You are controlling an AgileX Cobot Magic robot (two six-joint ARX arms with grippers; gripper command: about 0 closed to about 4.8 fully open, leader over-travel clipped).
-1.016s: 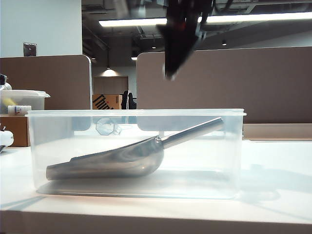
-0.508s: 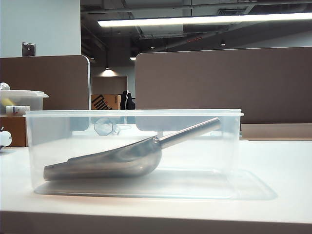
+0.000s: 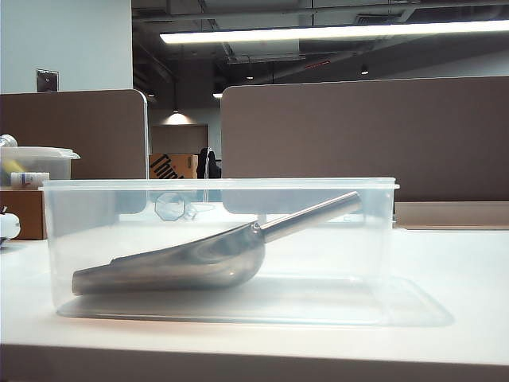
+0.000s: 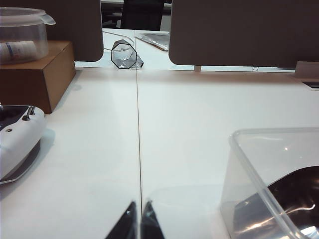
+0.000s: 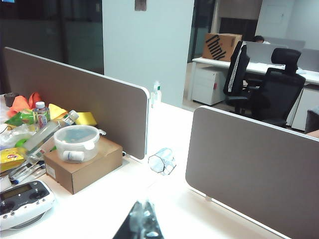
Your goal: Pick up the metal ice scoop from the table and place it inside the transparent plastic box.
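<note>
metal ice scoop in transparent plastic box | left gripper fingers closed, empty | right gripper fingers closed, empty

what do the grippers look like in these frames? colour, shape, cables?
Only fingertips show. Left gripper: two black, tapered, glossy tips in the left wrist view. Right gripper: dark, pointed tips with glossy reflections in the right wrist view. No cables, markings or arm links visible; neither arm appears in the exterior view.
</note>
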